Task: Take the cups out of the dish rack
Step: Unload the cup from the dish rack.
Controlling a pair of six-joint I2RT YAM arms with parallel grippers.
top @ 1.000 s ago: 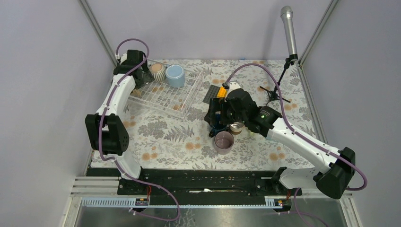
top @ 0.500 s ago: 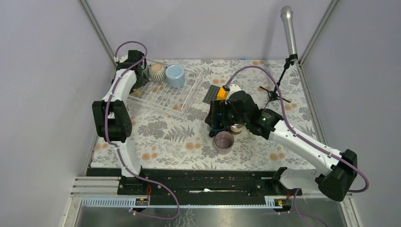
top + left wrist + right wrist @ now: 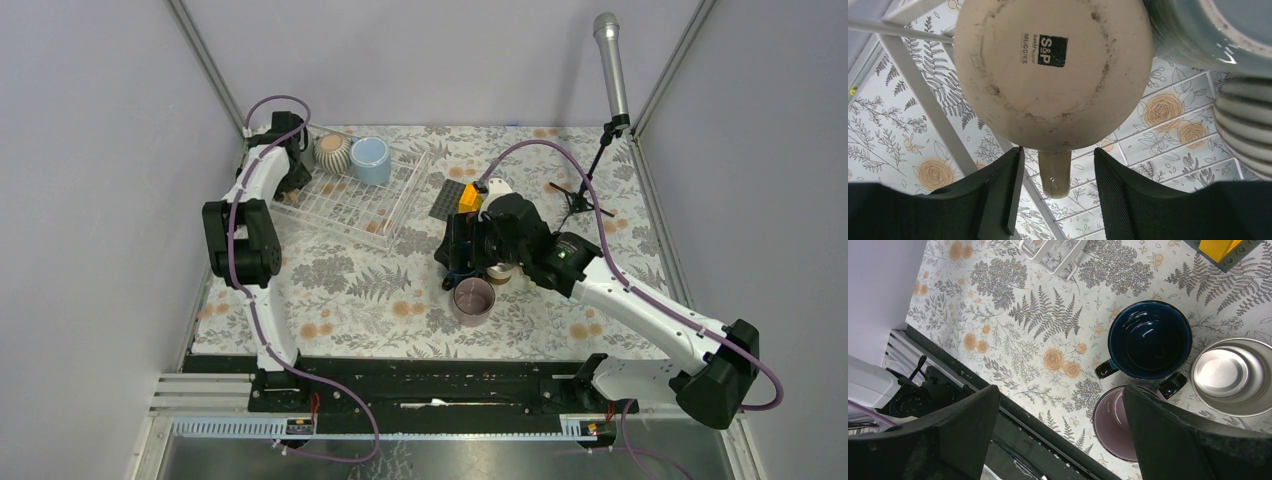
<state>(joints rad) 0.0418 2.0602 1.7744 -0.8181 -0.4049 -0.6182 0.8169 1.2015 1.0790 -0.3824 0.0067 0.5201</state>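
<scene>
1. Top view: the rack (image 3: 350, 205) sits far left and holds a ribbed mug (image 3: 332, 151) and a blue mug (image 3: 370, 160). The left arm (image 3: 250, 190) reaches its far corner.
2. Left wrist: the left gripper (image 3: 1056, 152) straddles the handle (image 3: 1055, 175) of the tan mug (image 3: 1053, 70) in the rack, jaws apart and not touching it. The step looks like grasping this mug. Next it needs to pinch the handle and lift the mug out.
3. Right wrist: the right gripper (image 3: 1060, 390) is spread wide and empty above the navy mug (image 3: 1150, 340), mauve mug (image 3: 1113, 425) and steel mug (image 3: 1230, 375) on the table.

Plain lilac walls (image 3: 100, 150), floral tablecloth (image 3: 380, 290)
</scene>
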